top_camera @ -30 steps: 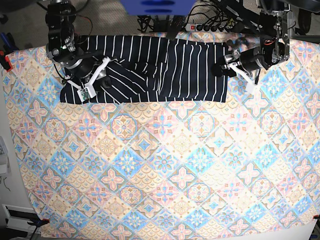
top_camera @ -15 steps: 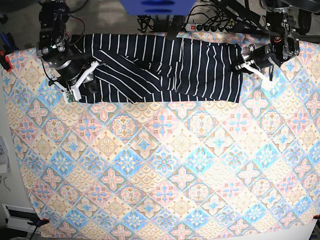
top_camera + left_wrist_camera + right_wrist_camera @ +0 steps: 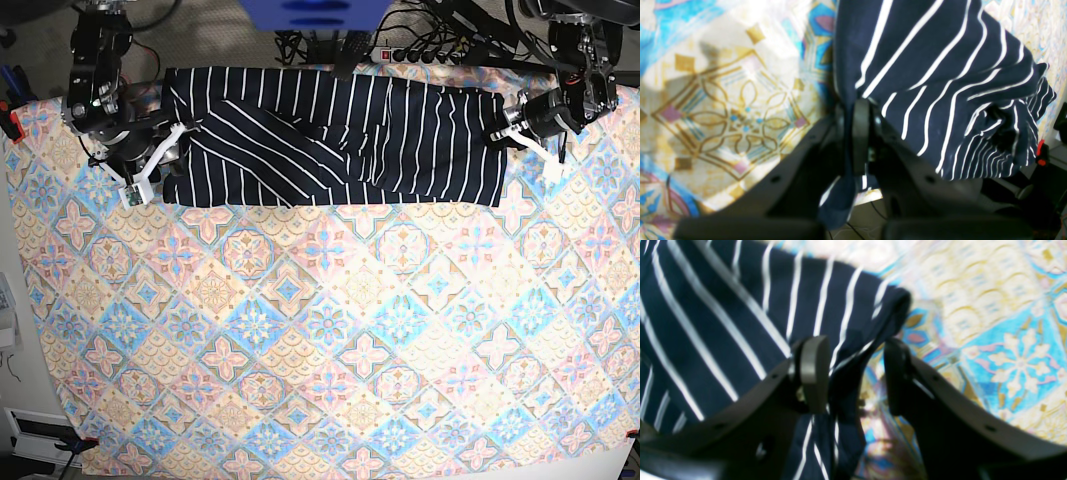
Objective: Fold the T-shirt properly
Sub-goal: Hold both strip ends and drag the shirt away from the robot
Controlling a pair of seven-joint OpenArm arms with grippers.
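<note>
The T-shirt (image 3: 330, 135), dark navy with thin white stripes, lies stretched sideways along the far edge of the table, with creases and a folded flap in its left half. At its right end, my left gripper (image 3: 505, 132) is shut on the hem. In the left wrist view the left gripper (image 3: 857, 140) pinches a fold of the T-shirt (image 3: 940, 83), which hangs down below the jaws. My right gripper (image 3: 163, 162) is at the shirt's left end. In the right wrist view the right gripper (image 3: 855, 376) stands open, and a corner of the T-shirt (image 3: 740, 313) droops into the gap.
A pastel patterned tablecloth (image 3: 320, 330) covers the whole table. Behind the far edge lie a power strip (image 3: 410, 55) and cables. A red clamp (image 3: 9, 122) holds the cloth at the left edge. Both arm bases stand at the far corners.
Both arms have moved outward and the shirt has slid to the right. The left gripper has closed on the right hem. The right gripper's jaws have spread apart.
</note>
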